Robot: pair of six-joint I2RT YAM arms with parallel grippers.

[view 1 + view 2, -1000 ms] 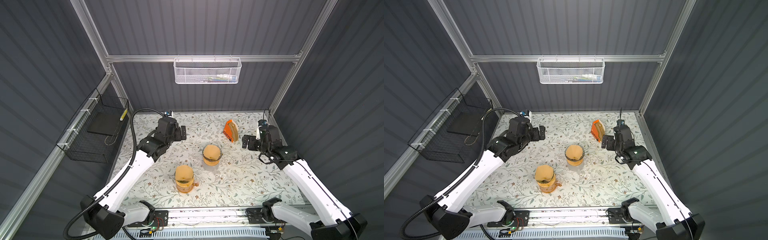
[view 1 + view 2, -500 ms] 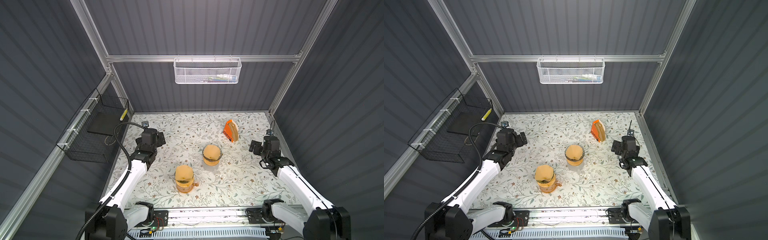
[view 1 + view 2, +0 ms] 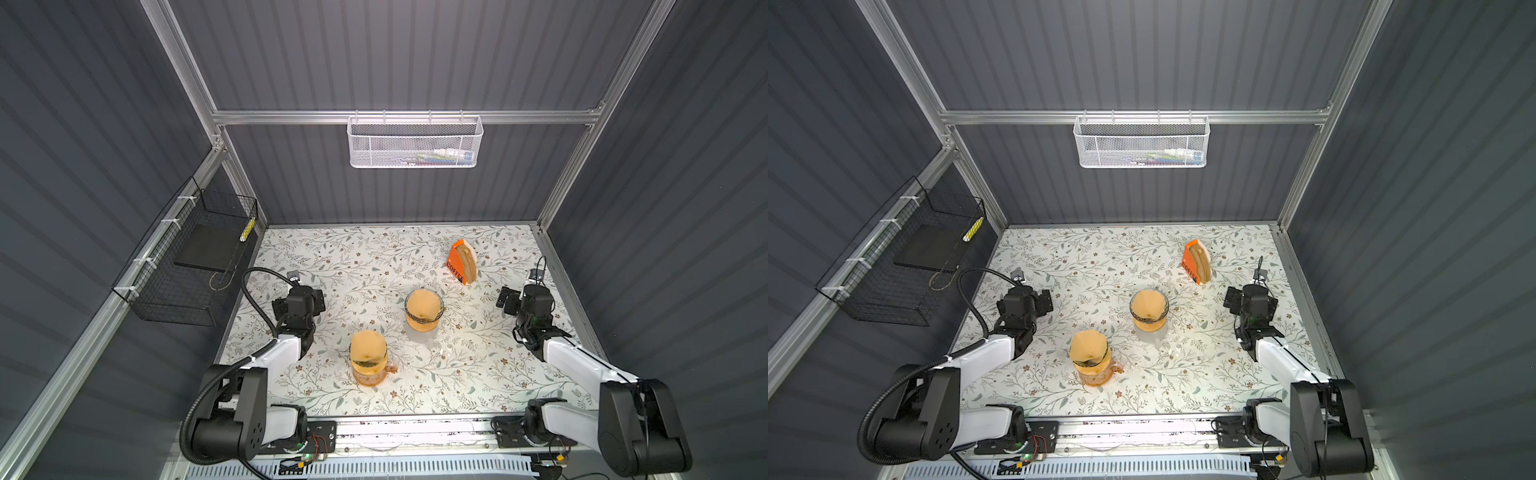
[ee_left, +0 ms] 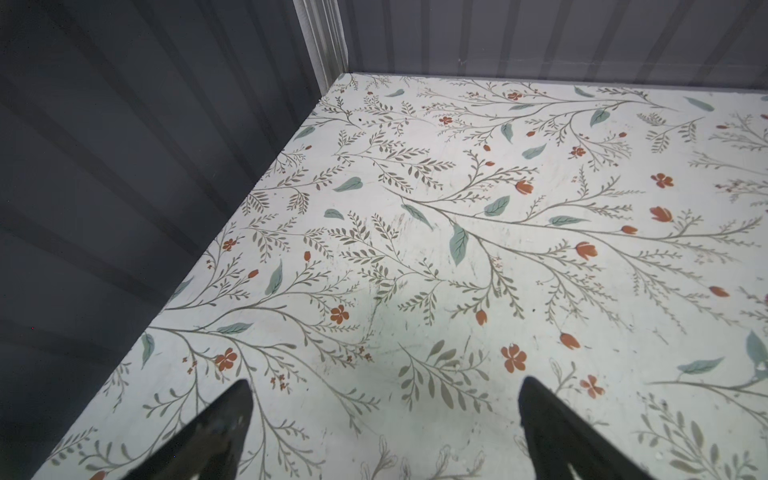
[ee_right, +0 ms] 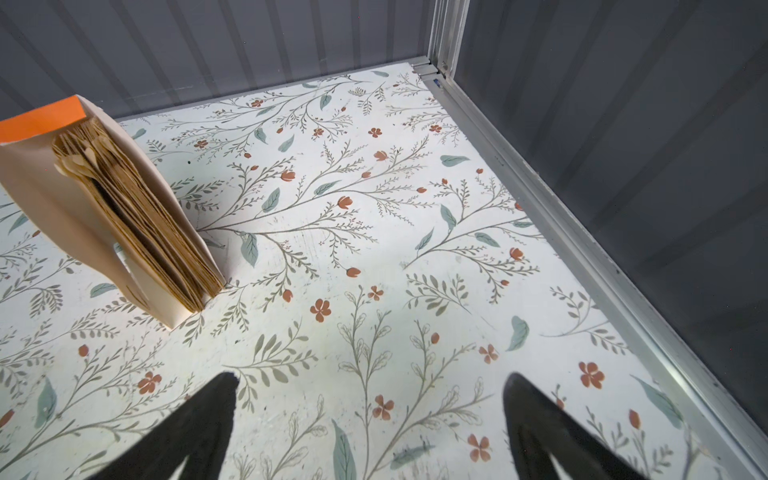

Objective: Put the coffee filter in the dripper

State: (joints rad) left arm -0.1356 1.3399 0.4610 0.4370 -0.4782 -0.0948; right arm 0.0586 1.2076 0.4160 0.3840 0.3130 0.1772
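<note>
Filters [image 3: 423,306] line both drippers [image 3: 422,328] at frame centre, which likely explains why your left tool [image 4: 384,384] and right tool [image 5: 370,376] rest released, empty.

The black word "COFFEE" runs along the side of the orange cardboard holder [image 3: 455,263] standing near the far right corner of the surface [image 3: 353,257], readable in both top views.

Both drippers lined with brown paper filters

Far dripper [image 3: 424,322] stands upright mid-table; near dripper [image 3: 369,370], amber with a side handle, stands apart in front. Each holds an opened coffee filter [image 3: 423,303]. Spare filters [image 5: 137,216] stand on edge in an orange holder [image 5: 37,120].
</note>
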